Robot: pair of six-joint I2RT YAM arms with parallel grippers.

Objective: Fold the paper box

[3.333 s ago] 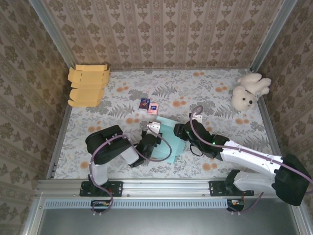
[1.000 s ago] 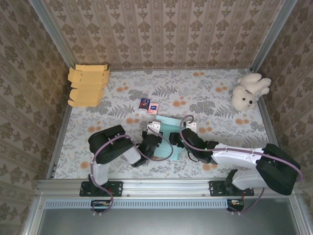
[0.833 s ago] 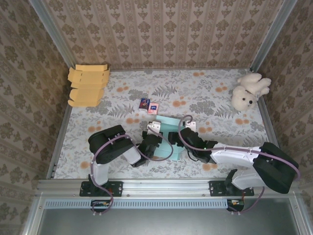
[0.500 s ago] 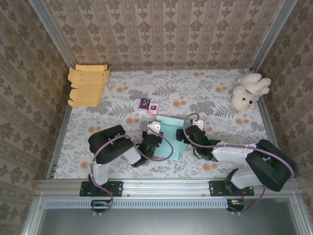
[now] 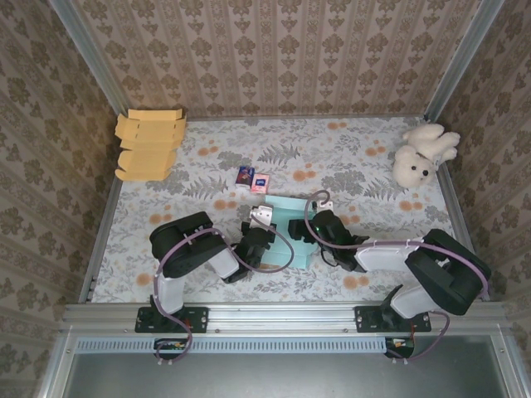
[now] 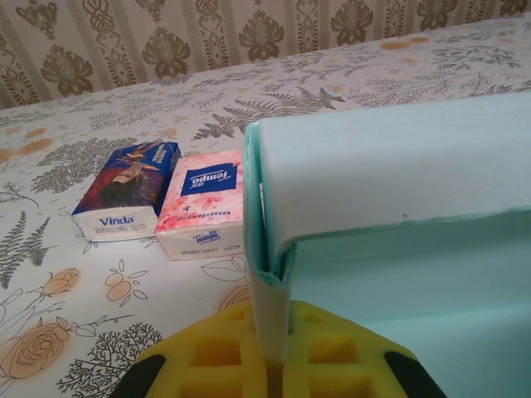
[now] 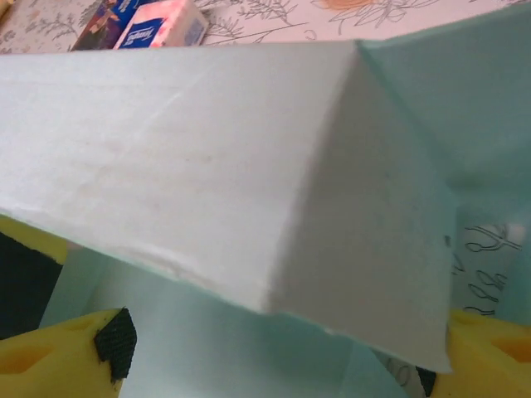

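The pale green paper box (image 5: 292, 254) sits partly folded on the flowered worktop (image 5: 365, 166), near the front edge and between the two arms. The left tool (image 6: 270, 352) is closed tight, pinching a thin upright wall of the box between its yellow pads (image 6: 217, 358). The right tool (image 7: 274, 356) stands wide apart, one finger on each side of a folded flap; whether they press on it I cannot tell. Just beyond the box, a blue tissue pack (image 6: 126, 189) and a pink tissue pack (image 6: 203, 205) lie side by side
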